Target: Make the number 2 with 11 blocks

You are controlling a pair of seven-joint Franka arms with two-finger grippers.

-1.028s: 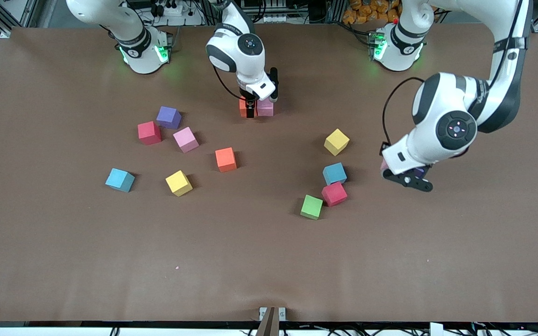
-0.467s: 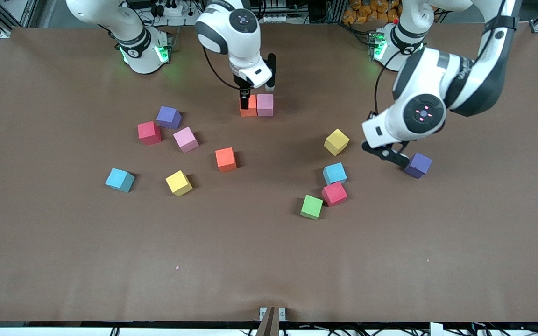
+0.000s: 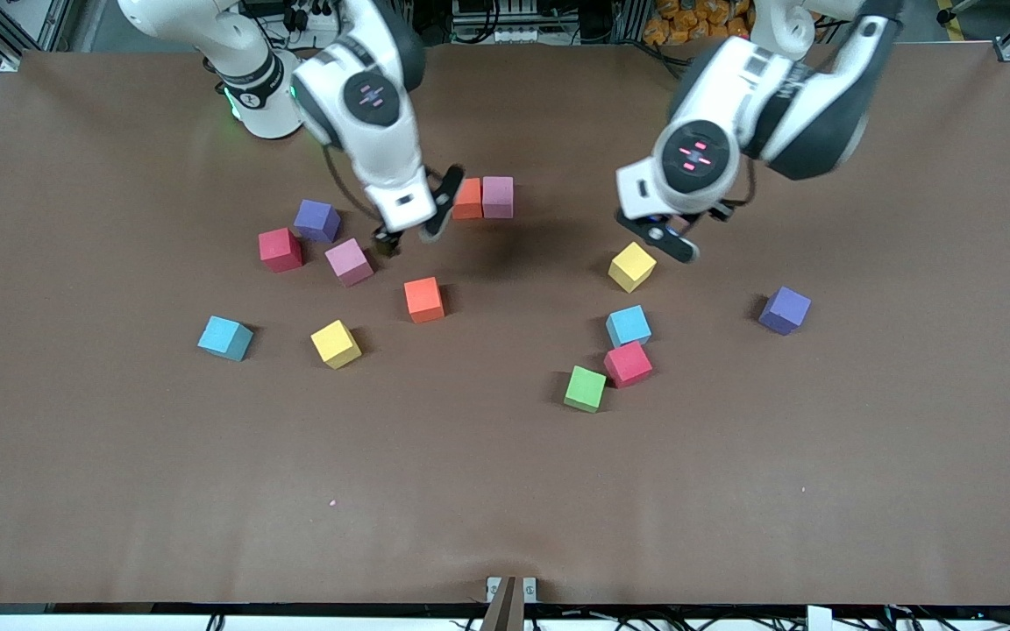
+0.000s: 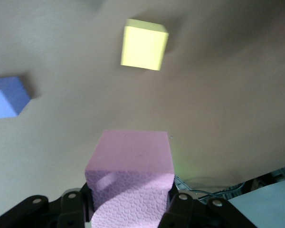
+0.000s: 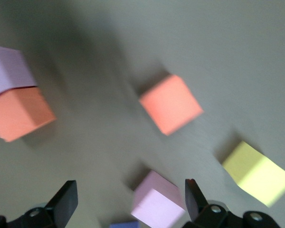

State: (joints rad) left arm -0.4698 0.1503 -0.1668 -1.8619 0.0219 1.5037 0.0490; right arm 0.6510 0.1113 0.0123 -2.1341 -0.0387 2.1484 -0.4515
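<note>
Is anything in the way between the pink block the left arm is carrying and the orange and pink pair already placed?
Nothing visible. The left gripper holds the pink block above the yellow block; bare table lies between it and the orange-and-pink pair.

blocks: matte foam | pink block (image 4: 131, 178) in left claw (image 4: 133, 209): pebbled, cut-foam texture on its near face, smooth top | tabletop (image 3: 505, 491): brown, matt, smooth sheet | arm shells (image 3: 365, 96): glossy white plastic | right claw (image 5: 128, 204) fingers (image 5: 64, 199): black, matt
</note>
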